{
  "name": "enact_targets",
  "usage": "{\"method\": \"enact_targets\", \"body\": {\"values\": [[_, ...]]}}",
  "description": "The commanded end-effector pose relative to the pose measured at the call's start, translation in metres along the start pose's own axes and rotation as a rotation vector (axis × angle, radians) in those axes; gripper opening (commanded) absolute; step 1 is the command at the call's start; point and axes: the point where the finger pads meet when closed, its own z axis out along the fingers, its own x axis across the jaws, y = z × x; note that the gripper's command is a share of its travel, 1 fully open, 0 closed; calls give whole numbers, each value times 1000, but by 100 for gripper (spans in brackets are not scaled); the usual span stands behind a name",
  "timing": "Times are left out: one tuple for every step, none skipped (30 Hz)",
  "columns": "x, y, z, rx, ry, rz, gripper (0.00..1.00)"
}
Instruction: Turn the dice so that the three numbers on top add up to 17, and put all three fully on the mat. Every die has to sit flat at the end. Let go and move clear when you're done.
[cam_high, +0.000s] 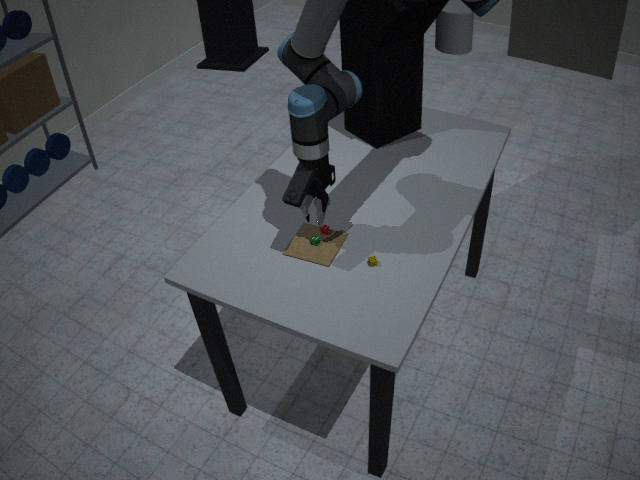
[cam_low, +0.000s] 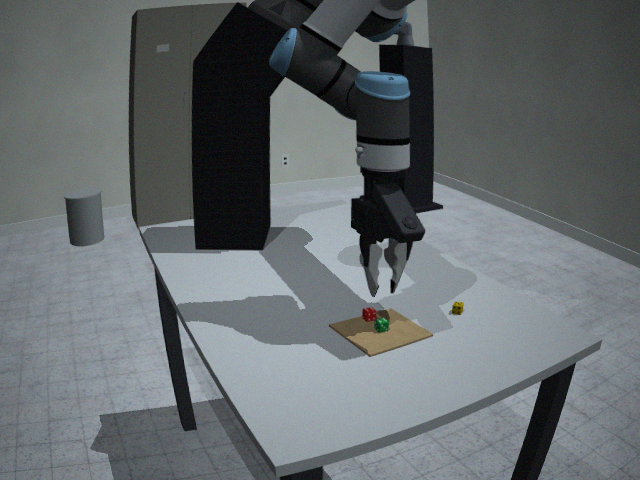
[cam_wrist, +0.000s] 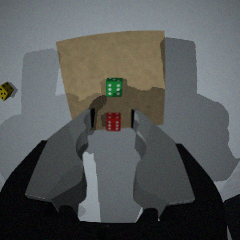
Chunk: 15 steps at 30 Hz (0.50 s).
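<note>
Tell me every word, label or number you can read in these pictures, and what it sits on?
No printed words or brands can be read.
Green die: six pips on top, seen from the wrist.
Red die: six pips on top.
Yellow die: dark pips, too small to count.
Pale label on the cabinet: too blurred to read.
</note>
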Motion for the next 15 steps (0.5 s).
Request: {"method": "enact_targets", "body": {"values": [[0,0,-18,0,0,0,21],[0,0,-20,0,0,0,21],[0,0,-21,0,0,0,21],[0,0,-22,0,0,0,21],[0,0,-22,0,0,0,21],[0,0,-23,0,0,0,21],[0,0,-23,0,0,0,21],[0,0,-23,0,0,0,100],[0,0,-23,0,0,0,100],[0,0,-23,0,0,0,100],[0,0,-23,0,0,0,100],[0,0,-23,0,0,0,100],[0,0,-23,0,0,0,100],[0,0,-23,0,0,0,100],[0,0,-23,0,0,0,100]]}}
